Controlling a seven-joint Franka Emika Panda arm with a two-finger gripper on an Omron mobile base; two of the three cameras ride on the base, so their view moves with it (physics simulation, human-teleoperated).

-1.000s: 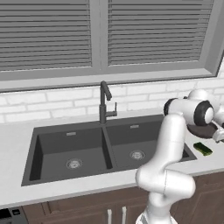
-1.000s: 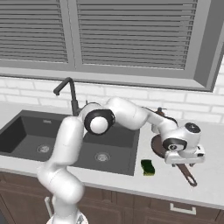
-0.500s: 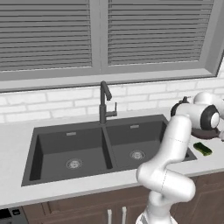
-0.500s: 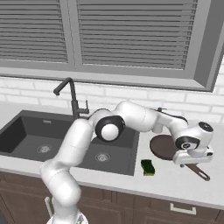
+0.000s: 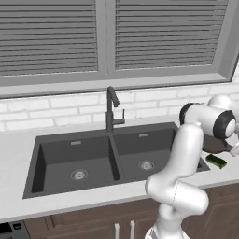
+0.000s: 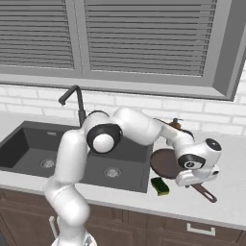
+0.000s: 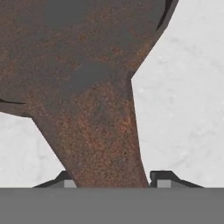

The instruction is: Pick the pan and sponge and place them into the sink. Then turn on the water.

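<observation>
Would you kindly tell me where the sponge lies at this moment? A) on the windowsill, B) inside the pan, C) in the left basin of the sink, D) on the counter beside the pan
D: the sponge lies on the counter just beside the pan, right of the sink.

No readable text, labels, brand names, numbers or signs appear anywhere in these kitchen views; every visible surface is plain and unmarked.

rusty-brown pan point(image 6: 166, 163) held by its handle right of the dark sink point(image 6: 29, 144); green-yellow sponge point(image 6: 160, 186) beside it.
</observation>
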